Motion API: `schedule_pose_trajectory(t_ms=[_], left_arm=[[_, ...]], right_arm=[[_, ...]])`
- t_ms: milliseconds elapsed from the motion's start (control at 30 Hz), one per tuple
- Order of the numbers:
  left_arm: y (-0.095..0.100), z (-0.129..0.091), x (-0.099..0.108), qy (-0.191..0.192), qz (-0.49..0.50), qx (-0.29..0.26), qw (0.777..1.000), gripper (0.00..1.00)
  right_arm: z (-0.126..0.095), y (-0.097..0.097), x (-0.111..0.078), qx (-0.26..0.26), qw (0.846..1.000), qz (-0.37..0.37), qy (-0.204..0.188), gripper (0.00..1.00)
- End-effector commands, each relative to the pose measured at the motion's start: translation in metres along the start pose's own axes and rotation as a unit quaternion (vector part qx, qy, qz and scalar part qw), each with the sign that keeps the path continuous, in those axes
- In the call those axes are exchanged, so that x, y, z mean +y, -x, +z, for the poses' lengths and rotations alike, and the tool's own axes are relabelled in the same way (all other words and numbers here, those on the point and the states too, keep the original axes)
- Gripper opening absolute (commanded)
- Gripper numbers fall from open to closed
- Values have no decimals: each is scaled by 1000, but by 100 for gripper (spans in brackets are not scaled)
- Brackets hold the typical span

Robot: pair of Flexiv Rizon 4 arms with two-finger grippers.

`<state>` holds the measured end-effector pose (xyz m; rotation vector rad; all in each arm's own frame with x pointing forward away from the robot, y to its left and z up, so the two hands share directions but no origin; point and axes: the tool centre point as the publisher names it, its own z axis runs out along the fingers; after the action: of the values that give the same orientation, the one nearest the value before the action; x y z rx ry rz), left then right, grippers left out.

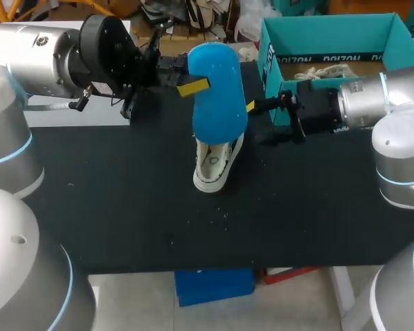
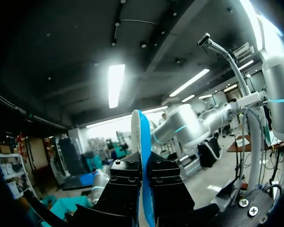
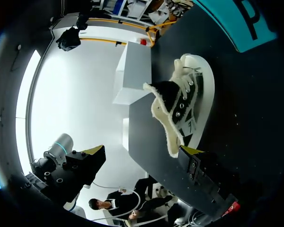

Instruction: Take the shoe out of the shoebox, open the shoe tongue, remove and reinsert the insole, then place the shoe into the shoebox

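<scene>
The blue insole (image 1: 219,86) hangs in the air over the middle of the black table (image 1: 124,207), with my left gripper (image 1: 193,87) shut on its edge. In the left wrist view the insole (image 2: 143,142) stands edge-on, pinched between the black fingers (image 2: 125,187). Under it the white and black shoe (image 1: 217,165) rests on the table, its tongue pulled open and its fleece lining showing (image 3: 184,104). My right gripper (image 1: 257,109) stands open just right of the insole, beside the shoe's upper end; the right wrist view has this gripper (image 3: 142,151) looking along the table at the shoe.
The teal shoebox (image 1: 331,31) stands open at the table's back right, behind my right arm, with a whitish, lace-like thing inside. A few pale crumbs (image 1: 217,221) lie in front of the shoe.
</scene>
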<state>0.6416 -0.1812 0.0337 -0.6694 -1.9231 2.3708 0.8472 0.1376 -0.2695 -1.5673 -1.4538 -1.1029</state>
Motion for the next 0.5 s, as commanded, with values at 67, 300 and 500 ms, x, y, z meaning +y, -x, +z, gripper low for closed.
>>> schedule_pose_trajectory(t_ms=[67,300,500], left_arm=[[-47,-3,18,24,118,-5,993,0],[-91,-7,57,111,187,-19,976,0],[-91,-7,57,111,187,-19,976,0]], right_arm=[[2,0,0,0,1000,0,1,100],[2,0,0,0,1000,0,1,100],[2,0,0,0,1000,0,1,100]])
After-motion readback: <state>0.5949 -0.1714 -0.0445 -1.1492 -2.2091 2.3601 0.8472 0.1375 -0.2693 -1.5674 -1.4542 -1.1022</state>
